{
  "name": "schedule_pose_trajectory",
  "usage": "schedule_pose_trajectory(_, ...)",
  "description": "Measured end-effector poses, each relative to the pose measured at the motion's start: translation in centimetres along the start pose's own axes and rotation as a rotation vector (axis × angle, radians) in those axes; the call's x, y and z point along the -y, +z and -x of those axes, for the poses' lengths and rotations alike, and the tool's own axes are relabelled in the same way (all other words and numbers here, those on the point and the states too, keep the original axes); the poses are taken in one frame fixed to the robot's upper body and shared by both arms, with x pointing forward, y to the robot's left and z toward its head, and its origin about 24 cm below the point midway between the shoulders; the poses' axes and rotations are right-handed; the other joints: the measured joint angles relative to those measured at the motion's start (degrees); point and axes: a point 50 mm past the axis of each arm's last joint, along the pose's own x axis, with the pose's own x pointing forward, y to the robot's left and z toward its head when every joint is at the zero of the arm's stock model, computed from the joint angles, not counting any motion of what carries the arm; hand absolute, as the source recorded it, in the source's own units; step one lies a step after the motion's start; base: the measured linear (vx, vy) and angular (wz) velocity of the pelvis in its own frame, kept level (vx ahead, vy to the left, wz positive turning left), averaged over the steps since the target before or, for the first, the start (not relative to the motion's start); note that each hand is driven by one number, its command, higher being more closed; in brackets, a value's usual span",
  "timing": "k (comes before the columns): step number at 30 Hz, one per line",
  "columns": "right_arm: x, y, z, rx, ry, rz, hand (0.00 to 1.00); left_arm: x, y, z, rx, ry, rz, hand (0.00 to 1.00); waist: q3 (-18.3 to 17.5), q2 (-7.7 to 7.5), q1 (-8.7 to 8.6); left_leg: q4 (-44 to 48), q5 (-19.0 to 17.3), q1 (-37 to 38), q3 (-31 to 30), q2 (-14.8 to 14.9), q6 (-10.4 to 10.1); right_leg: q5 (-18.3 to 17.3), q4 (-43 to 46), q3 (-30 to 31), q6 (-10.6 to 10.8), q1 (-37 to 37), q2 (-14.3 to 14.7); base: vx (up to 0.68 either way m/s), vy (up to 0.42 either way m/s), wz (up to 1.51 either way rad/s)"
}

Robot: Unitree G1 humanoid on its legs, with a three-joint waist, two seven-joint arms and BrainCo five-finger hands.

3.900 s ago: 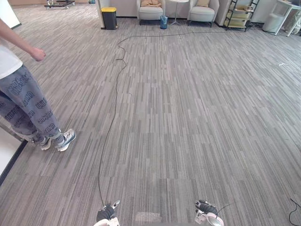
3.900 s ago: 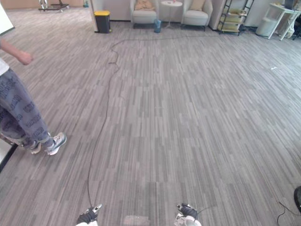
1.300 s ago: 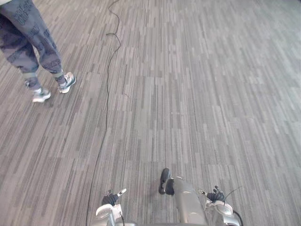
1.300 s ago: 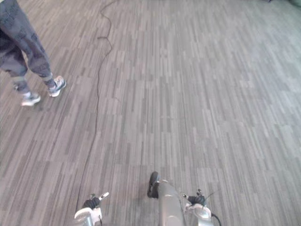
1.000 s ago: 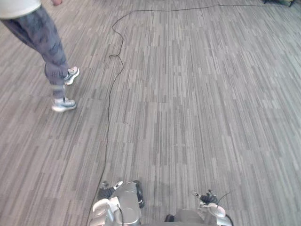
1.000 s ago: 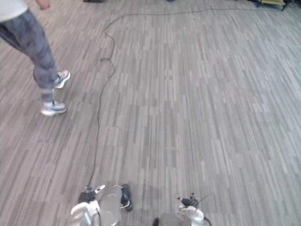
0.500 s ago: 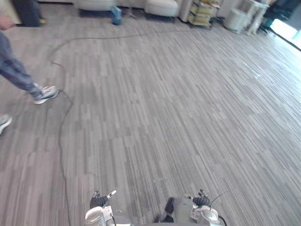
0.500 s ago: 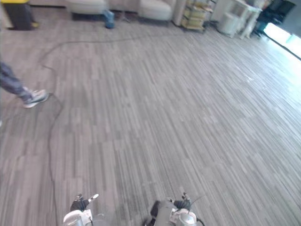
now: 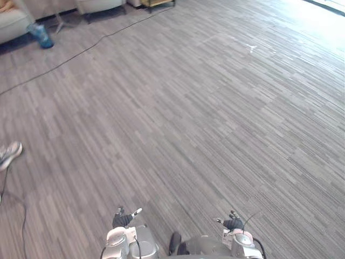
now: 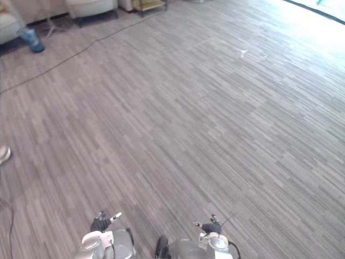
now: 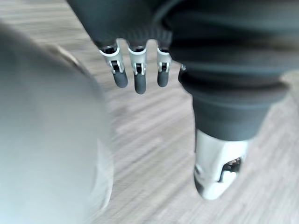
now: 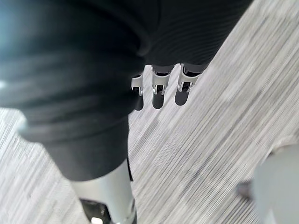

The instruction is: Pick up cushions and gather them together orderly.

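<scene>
Grey striped floor (image 9: 205,108) lies ahead, with a person's shoe (image 9: 9,155) at the left edge. Fingers straight, released: left robot hand (image 11: 135,79) and right robot hand (image 12: 158,93).

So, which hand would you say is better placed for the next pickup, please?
Left, slightly: left hand and right hand both hang open, empty; the pale upholstered armchairs stand far off leftward.

Grey striped carpet floor (image 9: 215,108) thru whole rm; pale armchairs (image 9: 99,4) at far edge, blue container (image 9: 41,35) beside; bright light patch (image 9: 323,13) far right.
</scene>
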Motion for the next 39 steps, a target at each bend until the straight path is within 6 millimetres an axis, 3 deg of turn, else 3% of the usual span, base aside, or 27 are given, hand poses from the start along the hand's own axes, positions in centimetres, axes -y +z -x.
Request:
schedule_pose_trajectory(2,-0.3,-0.4,0.1,-0.015,0.005,-0.003,0.00,0.2,-0.1,0.1,0.002,0.003,0.034,0.00,-0.3,-0.19,1.23,-14.6,3.3,-0.4,-3.1,-3.6,-1.9,-2.4,-0.7,5.1,2.3,3.4,-1.6,0.74,0.356,-1.55)
schedule_pose_trajectory(4,-0.3,-1.6,0.4,-0.052,0.006,0.003,0.00,-0.1,-0.5,0.2,-0.014,0.009,0.039,0.00,-1.6,-0.55,2.39,-14.5,10.9,-0.1,-3.3,-3.7,-0.6,-4.6,0.9,9.5,6.0,5.2,-3.1,0.90,0.438,-1.62)
schedule_pose_trajectory(5,-1.1,-2.2,0.7,-0.071,0.027,0.010,0.00,-1.2,-0.4,0.0,-0.013,0.033,0.020,0.00,-3.4,-2.56,2.66,-9.9,9.3,-0.3,-1.2,-4.0,1.2,-5.8,6.2,10.9,8.2,3.8,-5.4,0.66,0.287,-1.08)
schedule_pose_trajectory(6,-1.2,-2.4,0.8,-0.075,0.031,0.014,0.00,-1.4,-0.3,-0.1,-0.014,0.038,0.014,0.00,-3.8,-3.45,2.46,-8.6,7.6,0.1,0.0,-3.8,1.3,-5.9,10.2,10.9,8.6,2.3,-6.5,0.81,0.352,-1.20)
schedule_pose_trajectory(7,-1.1,-2.6,0.8,-0.081,0.029,0.012,0.00,-1.8,-0.1,-0.3,-0.013,0.047,0.009,0.00,-3.8,-5.02,2.44,-6.1,3.2,2.6,3.0,-3.5,1.9,-3.6,25.1,9.5,12.1,-3.6,-8.0,0.73,0.358,-0.98)
schedule_pose_trajectory(8,-0.8,-2.5,0.8,-0.074,0.022,0.015,0.00,-2.0,-0.2,-0.4,-0.027,0.053,0.000,0.00,-3.3,-5.73,2.19,-5.5,-0.3,6.6,5.4,-3.8,2.5,1.4,40.7,7.1,17.3,-10.0,-10.9,0.68,0.365,-0.92)
schedule_pose_trajectory(9,-0.8,-2.4,0.8,-0.066,0.022,0.013,0.00,-2.0,-0.1,-0.6,-0.034,0.055,-0.006,0.00,-3.0,-5.74,1.86,-5.7,-1.5,8.9,6.1,-4.1,2.7,1.7,46.5,5.4,17.8,-12.3,-12.4,0.62,0.330,-0.60)
schedule_pose_trajectory(11,-0.9,-1.5,0.7,-0.023,0.028,0.024,0.00,-1.5,-1.4,-0.4,-0.099,0.046,-0.036,0.00,-2.6,-4.55,0.09,-9.6,-4.5,18.7,7.6,-4.4,3.5,0.5,55.2,-2.4,16.1,-17.9,-15.9,0.63,0.256,-0.39)
schedule_pose_trajectory(13,-0.9,-1.0,0.6,0.006,0.032,0.035,0.00,-0.9,-1.2,-0.5,-0.093,0.024,-0.063,0.00,-2.6,-4.28,-0.44,-15.6,-5.7,25.3,8.8,-4.4,3.2,-0.3,52.5,-8.6,14.9,-24.0,-16.9,0.53,0.148,-0.31)
schedule_pose_trajectory(16,-0.5,0.0,0.1,0.027,0.019,0.024,0.00,-0.9,-1.9,-0.5,-0.126,0.014,-0.104,0.00,-2.3,-3.99,-1.88,-24.5,-5.3,34.4,12.2,-5.1,2.0,0.3,33.2,-17.5,13.0,-31.3,-15.9,0.52,0.097,-0.38)
schedule_pose_trajectory(18,0.4,0.3,-0.2,0.027,0.000,0.042,0.00,-1.0,-2.5,-0.3,-0.146,-0.006,-0.172,0.00,-2.1,-4.16,-3.48,-30.9,-5.1,41.2,13.3,-7.7,1.6,9.8,9.2,-19.2,11.8,-33.7,-13.1,0.65,0.055,-0.10)
schedule_pose_trajectory(19,0.7,0.2,-0.3,0.017,-0.006,0.045,0.00,-1.0,-2.6,-0.3,-0.148,-0.008,-0.181,0.00,-2.1,-4.28,-3.80,-31.5,-5.1,42.3,13.0,-8.4,1.6,11.0,7.0,-18.9,11.4,-34.0,-12.9,0.81,0.002,0.27)
schedule_pose_trajectory(20,1.6,0.0,-0.4,0.005,-0.028,0.025,0.00,-1.0,-3.1,-0.1,-0.163,-0.016,-0.200,0.00,-2.0,-3.58,-4.74,-31.7,-5.4,45.6,11.4,-8.8,1.1,17.1,7.1,-16.4,6.0,-33.8,-12.0,0.73,-0.053,0.20)
schedule_pose_trajectory(22,2.1,0.2,-0.4,0.013,-0.041,0.018,0.00,-0.7,-3.7,0.2,-0.180,-0.028,-0.204,0.00,-3.1,-1.10,-5.17,-26.4,-4.8,45.3,9.3,-6.5,0.1,17.8,14.0,-16.8,3.5,-35.1,-12.0,0.80,-0.107,0.01)
schedule_pose_trajectory(23,2.7,0.7,-0.5,0.029,-0.051,0.010,0.00,-0.2,-4.0,0.4,-0.186,-0.043,-0.189,0.00,-2.9,0.96,-5.12,-13.9,-3.2,41.4,6.5,-3.2,-2.0,13.2,17.2,-17.7,3.1,-33.8,-10.8,0.70,-0.140,-0.21)
schedule_pose_trajectory(24,3.1,0.8,-0.6,0.028,-0.059,0.016,0.00,0.0,-3.9,0.4,-0.182,-0.041,-0.164,0.00,-2.7,2.54,-5.11,0.6,3.9,35.6,3.2,-0.4,-2.5,10.0,17.9,-17.5,2.9,-31.5,-8.9,0.70,-0.125,-0.28)
schedule_pose_trajectory(25,3.2,0.8,-0.6,0.028,-0.062,0.021,0.00,0.3,-3.9,0.5,-0.179,-0.041,-0.148,0.00,-2.4,3.31,-5.09,7.1,9.8,33.0,1.9,0.9,-3.0,9.0,17.5,-17.0,2.7,-29.8,-7.8,0.70,-0.067,-0.53)
schedule_pose_trajectory(26,3.3,0.8,-0.6,0.023,-0.064,0.032,0.00,0.5,-3.7,0.5,-0.170,-0.041,-0.126,0.00,-1.7,4.44,-4.71,19.3,13.4,28.0,1.4,4.0,-3.4,6.9,16.2,-15.4,2.5,-25.5,-5.3,0.58,-0.005,-0.56)
schedule_pose_trajectory(27,3.2,0.9,-0.7,0.022,-0.062,0.031,0.00,0.5,-3.6,0.5,-0.166,-0.041,-0.120,0.00,-1.4,4.35,-4.59,23.6,12.0,26.1,1.7,4.8,-3.2,6.1,15.7,-14.4,2.3,-23.5,-4.5,0.84,0.028,-0.92)
schedule_pose_trajectory(28,2.5,0.4,-0.6,-0.001,-0.047,0.033,0.00,0.0,-2.8,0.2,-0.127,-0.021,-0.099,0.00,-0.6,2.84,-3.78,30.9,6.4,20.2,2.1,5.1,-1.8,3.6,12.7,-10.9,2.2,-16.5,-3.6,0.56,0.024,-0.73)
schedule_pose_trajectory(29,2.3,0.3,-0.6,-0.006,-0.041,0.034,0.00,-0.1,-2.5,0.2,-0.114,-0.018,-0.101,0.00,-0.5,2.22,-3.54,31.0,5.3,18.6,2.3,4.8,-1.2,3.1,11.4,-9.9,2.4,-14.6,-3.6,0.67,0.040,-0.78)
schedule_pose_trajectory(32,1.7,-0.5,-0.5,-0.041,-0.029,0.046,0.00,-0.5,-0.8,-0.2,-0.039,-0.006,-0.073,0.00,-0.5,0.30,-1.96,16.9,-1.0,6.5,4.2,2.0,1.1,2.8,2.2,-5.4,5.3,-3.6,-5.3,0.69,0.108,-0.65)
schedule_pose_trajectory(34,1.6,-0.8,-0.4,-0.050,-0.034,0.044,0.00,-0.1,-0.6,-0.1,-0.025,-0.009,-0.035,0.00,-0.4,0.24,-0.99,0.0,-0.2,3.0,4.2,-1.1,1.4,1.4,-0.5,-3.9,7.3,0.6,-7.2,0.71,0.218,-0.42)
schedule_pose_trajectory(35,1.4,-0.9,-0.3,-0.054,-0.033,0.041,0.00,0.3,-0.6,0.0,-0.022,-0.008,-0.005,0.00,-0.5,0.25,-0.56,-11.4,2.7,1.6,3.5,-3.6,0.7,-0.2,-2.2,-2.9,8.7,3.5,-8.8,0.68,0.264,-0.39)
schedule_pose_trajectory(37,1.7,-1.6,-0.2,-0.078,-0.040,0.048,0.00,0.5,-0.8,0.2,-0.028,-0.010,0.010,0.00,-1.1,0.87,0.23,-20.4,6.1,1.5,3.5,-4.3,-0.3,-1.9,-3.6,-1.3,9.7,6.2,-9.2,0.57,0.258,-0.62)
schedule_pose_trajectory(38,0.8,-2.2,0.0,-0.102,-0.020,0.039,0.00,0.3,-0.6,0.1,-0.016,-0.010,0.009,0.00,-2.1,-0.29,1.49,-16.8,12.1,1.5,3.8,-5.1,1.9,-3.2,-3.0,1.0,9.9,8.0,-11.2,0.90,0.424,-0.74)
schedule_pose_trajectory(39,0.0,-2.5,0.2,-0.105,-0.004,0.024,0.00,-0.2,-0.5,0.0,-0.014,0.001,0.000,0.00,-3.5,-2.51,1.39,-14.6,10.9,1.3,5.2,-6.2,3.8,-2.5,1.7,1.8,10.1,6.1,-13.6,0.76,0.361,-0.60)
